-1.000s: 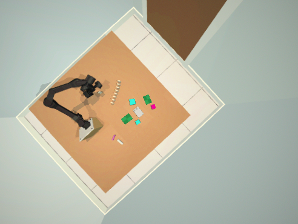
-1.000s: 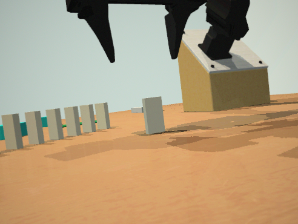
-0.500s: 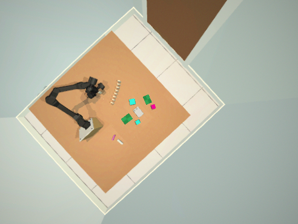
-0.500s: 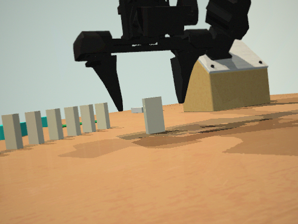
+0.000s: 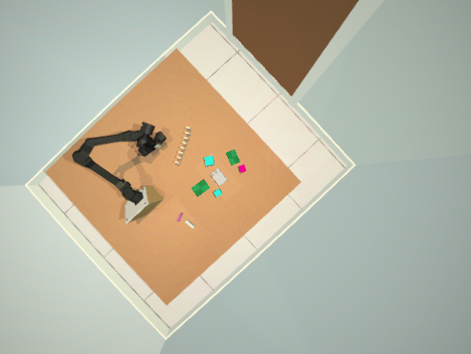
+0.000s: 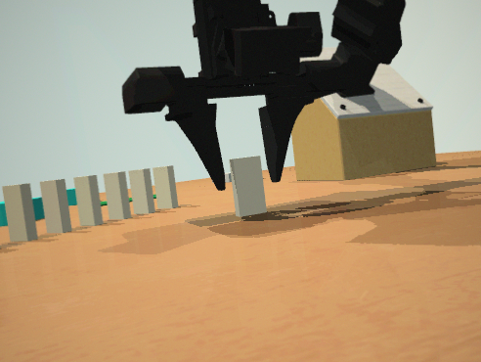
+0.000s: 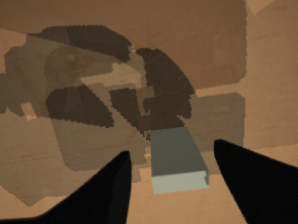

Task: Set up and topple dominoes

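Exterior shows the gripper [image 5: 157,145] [image 6: 248,185] [image 7: 172,152] pointing down with its fingers partly open, gripping nothing. Nearest to them, a lone grey domino [image 6: 249,187] [image 7: 177,152] stands upright on the wooden surface [image 5: 230,215] [image 6: 235,294] [image 7: 272,125]. In the wrist view it appears between the fingertips, with a gap on either side.

Next out from the fingers comes the row of standing dominoes [image 5: 184,143] [image 6: 88,201], apart from both the gripper and the lone piece; six of them show in the exterior view.

Beyond the row from the fingers, seen from the top, lie two green pieces [image 5: 200,188], two cyan pieces [image 5: 209,161], a grey piece [image 5: 218,177] and a magenta piece [image 5: 242,168]. Well apart from the fingers, on the arm base's side, a pink bar [image 5: 180,217] lies near a white bar [image 5: 190,224].
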Motion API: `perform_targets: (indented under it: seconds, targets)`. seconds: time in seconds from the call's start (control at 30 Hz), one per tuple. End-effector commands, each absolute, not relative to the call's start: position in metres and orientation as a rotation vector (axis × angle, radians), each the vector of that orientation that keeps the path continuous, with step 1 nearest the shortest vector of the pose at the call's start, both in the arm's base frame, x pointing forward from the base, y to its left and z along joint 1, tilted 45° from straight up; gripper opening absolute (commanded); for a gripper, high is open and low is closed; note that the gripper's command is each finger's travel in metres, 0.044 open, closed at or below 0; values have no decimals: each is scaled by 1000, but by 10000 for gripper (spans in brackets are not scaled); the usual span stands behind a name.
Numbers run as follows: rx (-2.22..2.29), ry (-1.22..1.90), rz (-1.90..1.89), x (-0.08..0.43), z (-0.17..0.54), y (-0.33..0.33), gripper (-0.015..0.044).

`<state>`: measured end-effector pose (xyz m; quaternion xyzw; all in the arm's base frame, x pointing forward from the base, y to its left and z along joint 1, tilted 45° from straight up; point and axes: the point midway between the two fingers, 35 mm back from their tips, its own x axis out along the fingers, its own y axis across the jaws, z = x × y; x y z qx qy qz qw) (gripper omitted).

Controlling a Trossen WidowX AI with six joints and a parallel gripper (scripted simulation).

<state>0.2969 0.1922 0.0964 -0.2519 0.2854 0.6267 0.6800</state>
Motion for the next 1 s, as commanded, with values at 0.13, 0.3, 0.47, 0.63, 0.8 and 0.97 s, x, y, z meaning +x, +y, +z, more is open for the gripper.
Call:
perform_targets:
  seconds: [0.13,0.3,0.47,0.63,0.8,0.97]
  targets:
    - [-565,646,1402,297,96,192,107]
    - [-565,646,1402,297,96,192,107]
    - [-572,651,1401,301,111,174,107]
    - [-575,652,1405,296,173,112,107]
    - [-570,646,1406,290,191,97,107]
    - [-558,658,1399,291,189,95,107]
